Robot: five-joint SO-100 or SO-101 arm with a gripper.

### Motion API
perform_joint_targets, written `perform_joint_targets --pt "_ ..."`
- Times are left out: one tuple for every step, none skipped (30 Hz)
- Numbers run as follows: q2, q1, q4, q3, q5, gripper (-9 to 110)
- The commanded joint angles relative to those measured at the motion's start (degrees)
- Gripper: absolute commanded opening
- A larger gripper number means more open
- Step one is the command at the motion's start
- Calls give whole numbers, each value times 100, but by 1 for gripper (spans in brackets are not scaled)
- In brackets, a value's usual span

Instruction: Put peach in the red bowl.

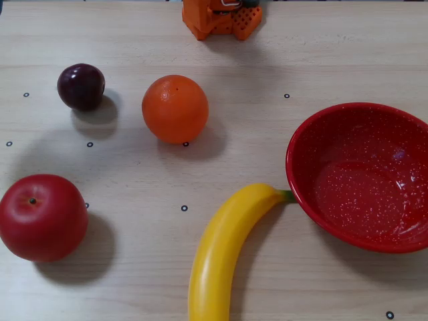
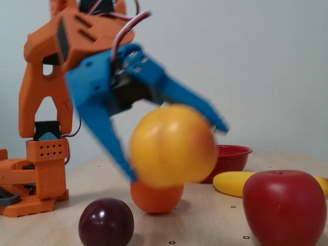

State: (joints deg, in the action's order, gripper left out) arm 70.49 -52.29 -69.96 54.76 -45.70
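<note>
The peach (image 2: 172, 145) was held in the blue claw (image 2: 177, 154), lifted clear of the bench (image 2: 215, 225), left of the red bowl (image 2: 230, 154); no writing was legible.

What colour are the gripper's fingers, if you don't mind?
Blue fingers, on an orange arm; seen best in the side-on fixed view.
</note>
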Motion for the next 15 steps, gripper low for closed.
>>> perform_joint_targets --pt "1239 316 229 -229 176 0" --pt "1327 413 229 -237 211 0" --pt "1424 510 229 -237 237 0" --pt "1529 624 229 -237 281 0" --pt "1626 747 229 -237 316 0" --pt "1714 879 211 -237 343 0" --pt "1802 1011 211 -237 404 0" --pt "1890 1160 211 -237 448 0" --pt "1978 1301 211 -237 483 0" --pt "2048 1459 211 -246 554 0" --pt "2118 1608 211 -246 598 0" --pt "2188 1767 202 -246 650 0" --pt "2250 1934 211 -246 694 0" --pt "2312 2092 211 -237 729 0" --pt "2373 2259 211 -237 791 0"
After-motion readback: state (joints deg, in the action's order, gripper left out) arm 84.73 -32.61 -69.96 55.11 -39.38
